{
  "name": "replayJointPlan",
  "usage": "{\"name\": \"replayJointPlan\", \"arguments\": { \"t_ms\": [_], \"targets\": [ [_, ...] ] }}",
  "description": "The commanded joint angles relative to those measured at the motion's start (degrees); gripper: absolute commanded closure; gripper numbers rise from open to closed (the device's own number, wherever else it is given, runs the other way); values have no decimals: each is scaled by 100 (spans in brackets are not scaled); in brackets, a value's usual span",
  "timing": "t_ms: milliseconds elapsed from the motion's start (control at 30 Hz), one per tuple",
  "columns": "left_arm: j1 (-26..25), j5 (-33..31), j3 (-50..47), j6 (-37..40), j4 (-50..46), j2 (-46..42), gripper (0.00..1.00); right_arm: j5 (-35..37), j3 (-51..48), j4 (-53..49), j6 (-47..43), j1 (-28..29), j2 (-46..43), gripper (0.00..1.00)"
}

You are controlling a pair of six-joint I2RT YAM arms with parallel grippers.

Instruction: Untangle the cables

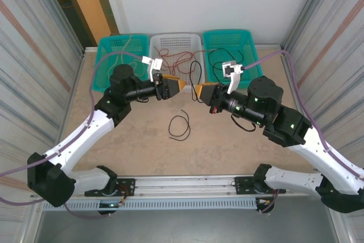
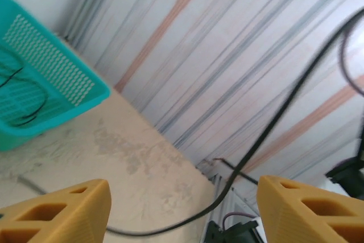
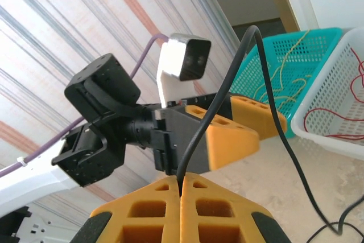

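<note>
Right wrist | black cable [image 3: 227, 83] clamped in closed right gripper [image 3: 181, 183] | left gripper [image 2: 182, 189] parted, empty | step: cable being freed | next: far right basket [image 1: 227, 32] judged likely

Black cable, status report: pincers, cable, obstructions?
Right pincer shut on black cable. Left pincer open, cable passing through, ungripped. Loose black loop on table beneath.

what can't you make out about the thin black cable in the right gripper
- left wrist view: the thin black cable is blurred; whether it touches the open yellow-fingered left gripper is unclear
- right wrist view: beyond the shut right gripper, the cable runs off the lower right edge
- top view: too thin to trace between the grippers
</note>
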Motion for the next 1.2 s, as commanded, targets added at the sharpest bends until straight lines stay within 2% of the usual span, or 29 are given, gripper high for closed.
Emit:
{"name": "replayJointPlan", "arguments": {
  "t_ms": [0, 267, 400, 500, 633, 733, 800, 1067, 1100, 1167],
  "targets": [
    [-31, 726, -156, -650, 1039, 108, 29, -216, -46, 248, 160, -73, -69, 100],
    [-253, 761, -27, -473, 1018, 252, 28, -294, -86, 309, 196, -108, -62, 100],
    [-252, 859, -49, -614, 1235, 302, 32, -320, -145, 368, 223, -125, -97, 100],
    [-261, 860, -53, -584, 1216, 313, 46, -347, -195, 417, 254, -135, -138, 100],
    [-253, 595, 34, -268, 724, 178, 83, -265, -325, 357, 262, -202, -209, 100],
    [-231, 299, 158, 50, 258, 40, 100, -305, -457, 280, 319, -331, -236, 100],
    [-179, 79, 271, 271, -134, -56, 100, -302, -569, 193, 365, -415, -275, 100],
    [20, -133, 660, 1244, -1302, -436, 100, -338, -1126, -262, 643, -1038, -408, 100],
    [20, -150, 689, 1352, -1429, -496, 100, -379, -1216, -289, 659, -1106, -407, 95],
    [20, -164, 731, 1654, -1684, -581, 100, -235, -1299, -533, 641, -1202, -365, 73]
  ]
}}
